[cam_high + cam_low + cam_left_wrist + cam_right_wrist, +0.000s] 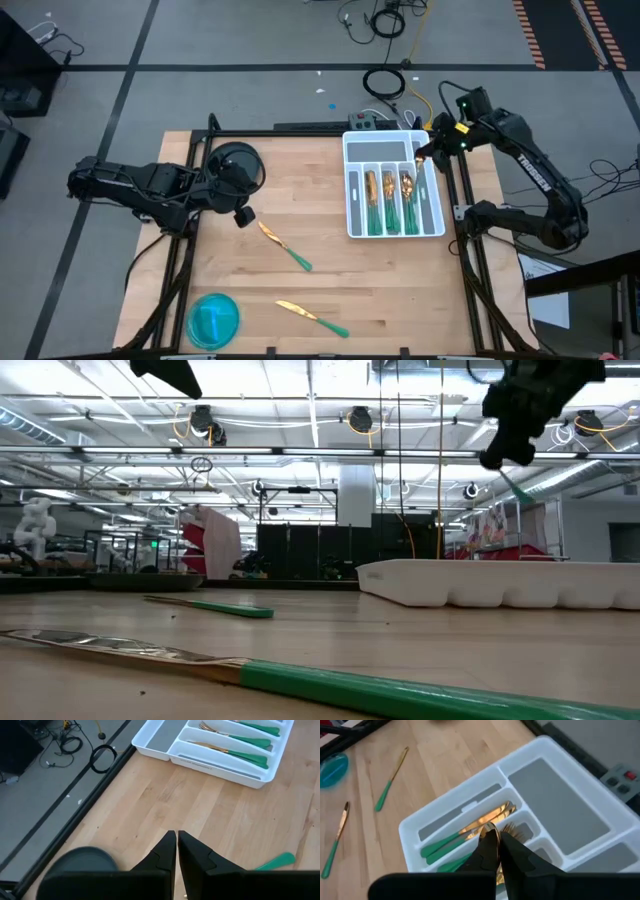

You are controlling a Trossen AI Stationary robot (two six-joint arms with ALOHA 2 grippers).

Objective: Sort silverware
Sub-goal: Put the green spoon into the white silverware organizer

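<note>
The white slotted tray sits at the table's far right, with several gold-and-green silverware pieces lying in its slots. Two more pieces lie flat on the wood: one mid-table and one near the front edge. My right gripper hangs above the tray's far right end, shut on one silverware piece. My left gripper is shut and holds nothing. It hovers at the table's left, beside a black round dish. My right gripper pinches one silverware piece between its two fingers, coming from above and slanting down over the tray. A gold end peeks out at the fingertips. In the low view a green handle slants down below the gripper, lifted clear. The fingers hide the kind of piece.
A blue round dish sits at the near left corner. A grey box with buttons and cables lie just beyond the tray's far side. Bare wood spreads between the tray and the left arm.
</note>
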